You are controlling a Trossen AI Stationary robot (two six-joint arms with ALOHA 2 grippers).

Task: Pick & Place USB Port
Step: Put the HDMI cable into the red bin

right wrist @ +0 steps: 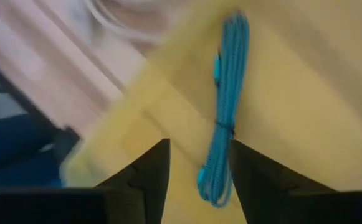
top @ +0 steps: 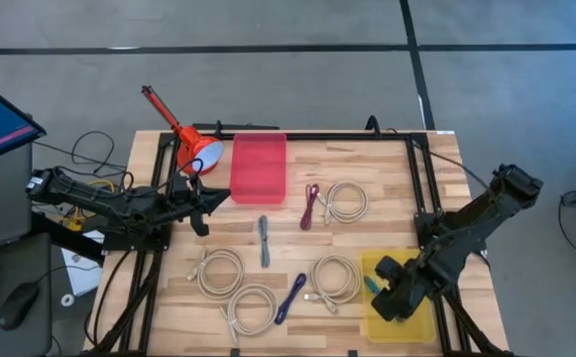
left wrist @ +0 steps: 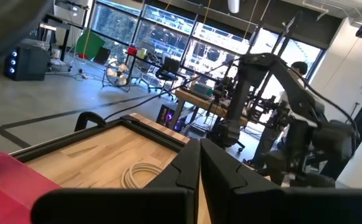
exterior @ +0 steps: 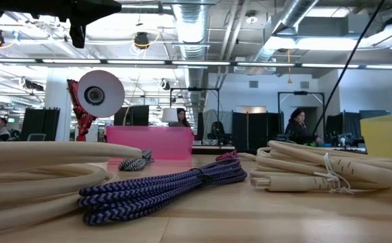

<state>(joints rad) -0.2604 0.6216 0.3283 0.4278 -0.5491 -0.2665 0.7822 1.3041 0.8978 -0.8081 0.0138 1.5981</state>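
Note:
A teal bundled USB cable [right wrist: 223, 124] lies on the floor of the yellow bin [right wrist: 293, 93]; in the high view it shows at the bin's left side [top: 371, 286]. My right gripper [right wrist: 199, 149] hangs open over the bin [top: 406, 327], one finger on either side of the cable's near end, without touching it as far as I can see. My left gripper [top: 204, 203] is shut and hovers above the table's left side, near the pink bin [top: 259, 169].
Several cream coiled cables [top: 218, 270] lie on the wooden table. With them are a blue-purple braided cable [top: 289, 297], a grey one [top: 264, 241] and a maroon one [top: 310, 206]. A red lamp [top: 183, 134] stands at the far left corner. A black frame [top: 416, 178] borders the table.

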